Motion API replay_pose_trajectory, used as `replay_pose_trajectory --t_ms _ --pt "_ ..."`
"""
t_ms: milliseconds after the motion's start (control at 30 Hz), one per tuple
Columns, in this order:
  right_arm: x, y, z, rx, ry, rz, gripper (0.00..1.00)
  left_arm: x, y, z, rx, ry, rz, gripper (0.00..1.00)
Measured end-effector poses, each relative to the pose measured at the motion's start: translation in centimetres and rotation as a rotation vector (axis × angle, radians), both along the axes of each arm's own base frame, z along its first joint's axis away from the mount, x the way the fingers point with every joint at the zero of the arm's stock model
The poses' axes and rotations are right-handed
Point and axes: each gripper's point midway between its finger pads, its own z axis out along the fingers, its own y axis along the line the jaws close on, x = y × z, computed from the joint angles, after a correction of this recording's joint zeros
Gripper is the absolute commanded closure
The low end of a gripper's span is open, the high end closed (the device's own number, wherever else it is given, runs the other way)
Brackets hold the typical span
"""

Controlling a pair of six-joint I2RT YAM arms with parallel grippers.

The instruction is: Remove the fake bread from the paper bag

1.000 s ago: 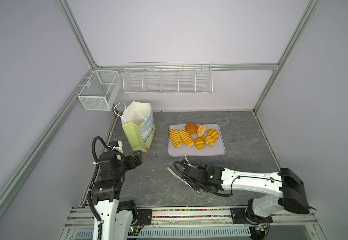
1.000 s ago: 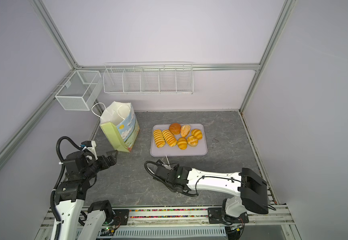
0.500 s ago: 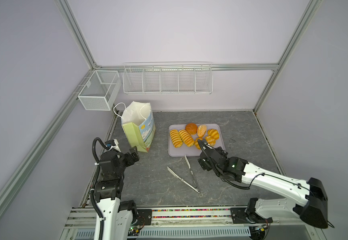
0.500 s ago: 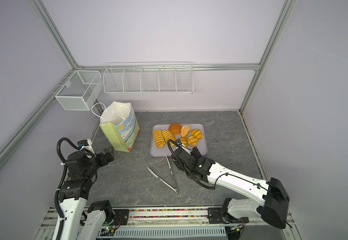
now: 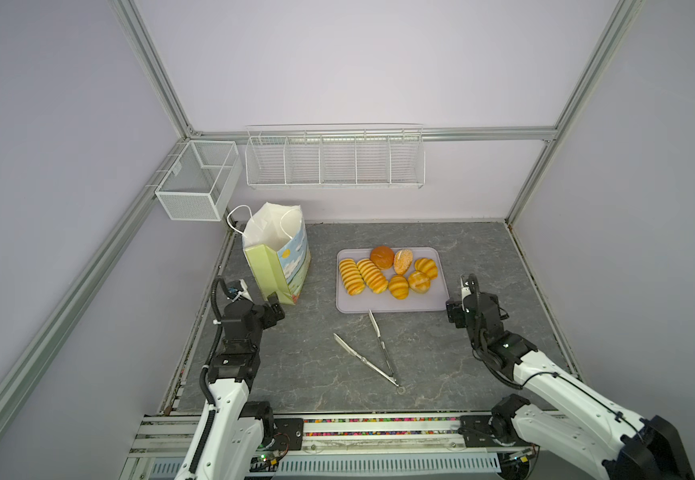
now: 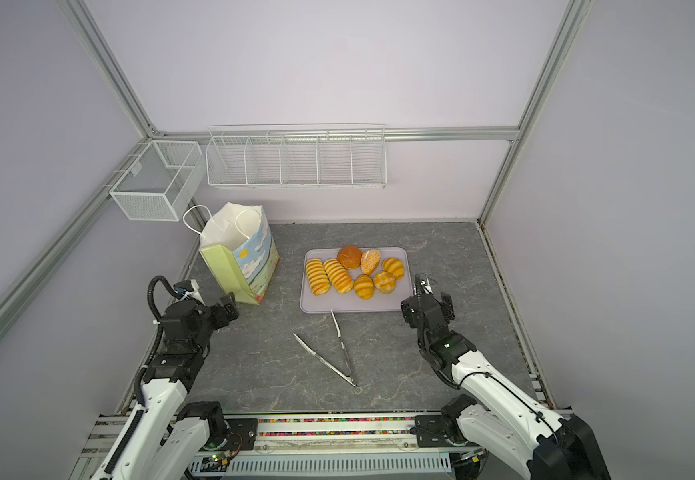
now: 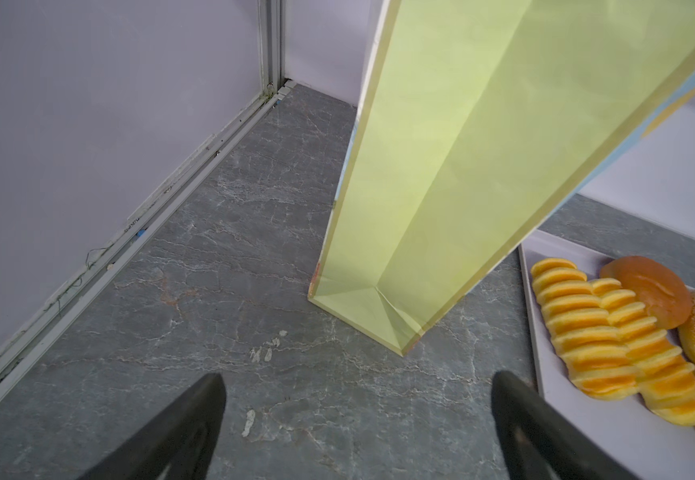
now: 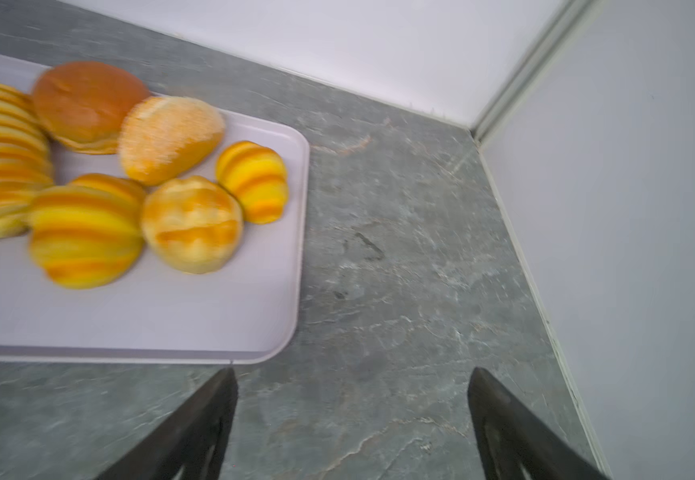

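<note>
Tongs [image 5: 390, 373] are lying spread in a V on the grey surface [image 5: 295, 374], between the tray [image 5: 391, 305] and the near edge. One tip is ending right at the tray's near rim. All seven pieces of the fake bread [image 5: 372, 275] are sitting on that pale tray, outside the paper bag [image 5: 279, 266]. Two long striped loaves are lying side by side, with a round brown bun, a seeded roll and three smaller rolls crowding beside them toward the tray's far right corner. The paper bag is standing upright and open near the far left corner of the surface, beside the tray but not touching it. The left jaws are hanging spread wide, pinching nothing, over bare surface just short of the bag's green side panel. The right jaws are standing spread and empty over bare surface, just off the tray's near right corner.
</note>
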Motion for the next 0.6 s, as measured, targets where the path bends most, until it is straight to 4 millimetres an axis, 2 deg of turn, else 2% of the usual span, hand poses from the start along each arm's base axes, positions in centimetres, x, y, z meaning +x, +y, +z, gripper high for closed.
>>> replay_pose_trajectory --t_ms 100,267,467,600 --pt "0.7 -3.3 -1.0 0.044 -0.018 -0.097 0.11 0.7 0.4 -1.4 0.037 -0.001 0.033 0.01" --pt "2.1 -5.6 -2.9 0.111 -0.047 -0.154 0.11 1.6 1.8 -2.4 0.117 -0.033 0.098 0.01" --pt "4.5 -5.3 -5.5 0.139 -0.047 -0.132 0.11 2.5 2.9 -5.1 0.189 -0.021 0.146 0.01" --pt "5.4 -5.2 -6.1 0.143 -0.039 -0.118 0.11 3.2 3.5 -4.7 0.212 -0.05 0.175 0.01"
